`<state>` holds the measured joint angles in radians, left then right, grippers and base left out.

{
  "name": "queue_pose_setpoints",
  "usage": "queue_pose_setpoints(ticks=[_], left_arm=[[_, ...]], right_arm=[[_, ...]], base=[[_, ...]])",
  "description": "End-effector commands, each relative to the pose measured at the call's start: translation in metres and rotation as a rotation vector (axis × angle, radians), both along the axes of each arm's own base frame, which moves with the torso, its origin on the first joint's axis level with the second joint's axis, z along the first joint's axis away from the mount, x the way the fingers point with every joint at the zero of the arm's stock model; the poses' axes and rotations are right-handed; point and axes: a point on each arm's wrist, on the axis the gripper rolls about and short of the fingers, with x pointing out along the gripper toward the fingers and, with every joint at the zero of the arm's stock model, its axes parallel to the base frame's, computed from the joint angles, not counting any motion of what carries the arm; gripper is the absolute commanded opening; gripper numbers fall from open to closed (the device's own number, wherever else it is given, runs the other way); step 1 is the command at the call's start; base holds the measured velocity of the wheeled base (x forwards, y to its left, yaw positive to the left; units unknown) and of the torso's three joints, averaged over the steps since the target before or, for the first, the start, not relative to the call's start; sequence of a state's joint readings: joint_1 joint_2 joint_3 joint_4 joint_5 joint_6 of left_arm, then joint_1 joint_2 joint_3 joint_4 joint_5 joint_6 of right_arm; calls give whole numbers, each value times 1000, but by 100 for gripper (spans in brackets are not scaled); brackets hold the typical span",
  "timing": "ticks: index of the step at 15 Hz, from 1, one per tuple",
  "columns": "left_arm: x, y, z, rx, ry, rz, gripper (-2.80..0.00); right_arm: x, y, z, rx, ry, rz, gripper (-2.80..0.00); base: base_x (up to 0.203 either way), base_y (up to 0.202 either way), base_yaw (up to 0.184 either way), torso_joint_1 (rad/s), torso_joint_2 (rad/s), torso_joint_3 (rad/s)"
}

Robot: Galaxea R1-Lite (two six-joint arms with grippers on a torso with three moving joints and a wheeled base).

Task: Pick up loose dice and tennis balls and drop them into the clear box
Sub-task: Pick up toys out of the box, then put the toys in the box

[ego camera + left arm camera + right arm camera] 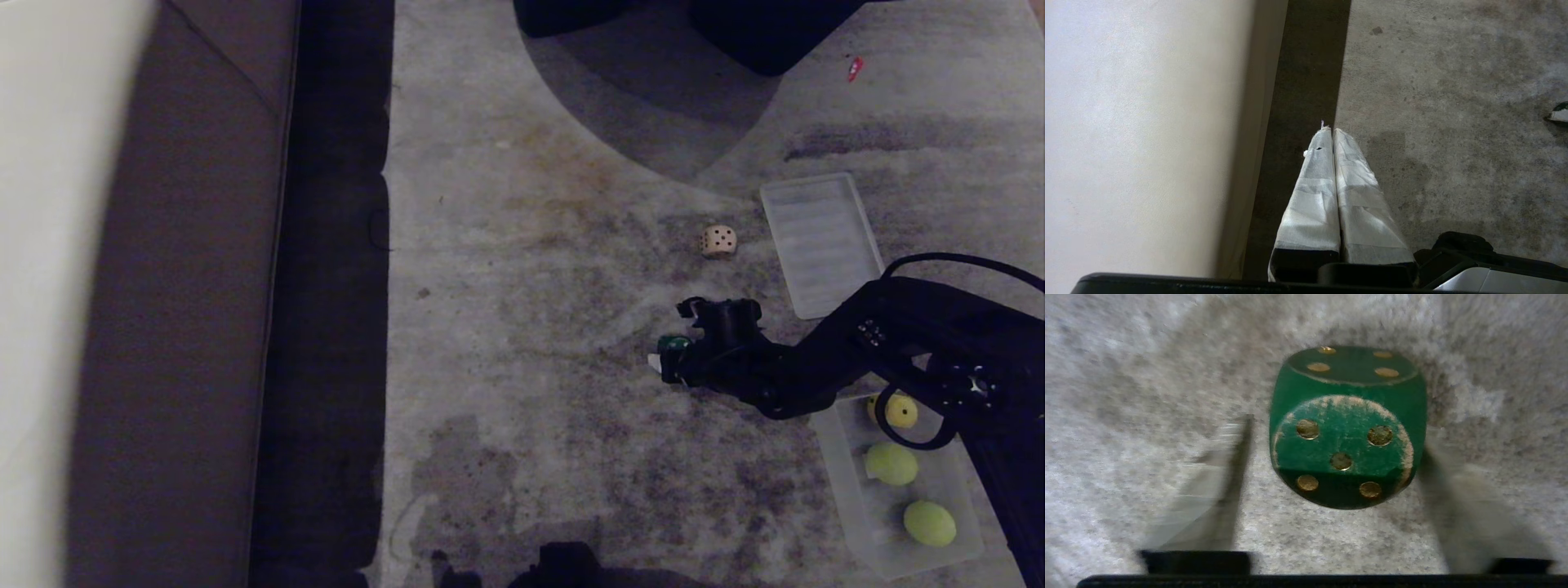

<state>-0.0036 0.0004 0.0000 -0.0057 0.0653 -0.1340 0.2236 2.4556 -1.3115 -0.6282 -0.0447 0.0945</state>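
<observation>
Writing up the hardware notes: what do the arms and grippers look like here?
The right arm is matte black and chunky, with a black cable looping over it and a small cluster of pale dots on one link. The right gripper has a black body and pale fingertips. The left gripper has two long tapering fingers wrapped in white cloth tape on black bases.

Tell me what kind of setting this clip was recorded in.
Most likely a living room floor at home, dimly lit. The work happens on a worn, patterned grey rug, what looks like a sofa's edge runs along the robot's left, and playthings lie about: a beige die and tennis balls in a clear box.
</observation>
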Motion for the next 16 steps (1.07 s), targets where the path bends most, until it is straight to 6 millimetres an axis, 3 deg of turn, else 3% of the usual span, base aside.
queue_pose_setpoints(ticks=[1, 4, 9, 12, 16], left_arm=[[0, 0, 0, -1, 0, 1, -280], [0, 0, 0, -1, -1, 1, -280], [0, 0, 0, -1, 0, 1, -280], [0, 0, 0, -1, -1, 0, -280], [0, 0, 0, -1, -1, 1, -280]], right_arm=[[0, 0, -1, 0, -1, -1, -280], [-5, 0, 13, -22, -23, -44, -280], [-41, -16, 68, -40, -52, -67, -280], [-91, -34, 91, -62, -19, -76, -280], [-184, -57, 143, -71, -23, -85, -280]], base=[[0, 0, 0, 0, 0, 0], [0, 0, 0, 0, 0, 0], [0, 0, 0, 0, 0, 0], [0, 0, 0, 0, 0, 0], [0, 0, 0, 0, 0, 0]])
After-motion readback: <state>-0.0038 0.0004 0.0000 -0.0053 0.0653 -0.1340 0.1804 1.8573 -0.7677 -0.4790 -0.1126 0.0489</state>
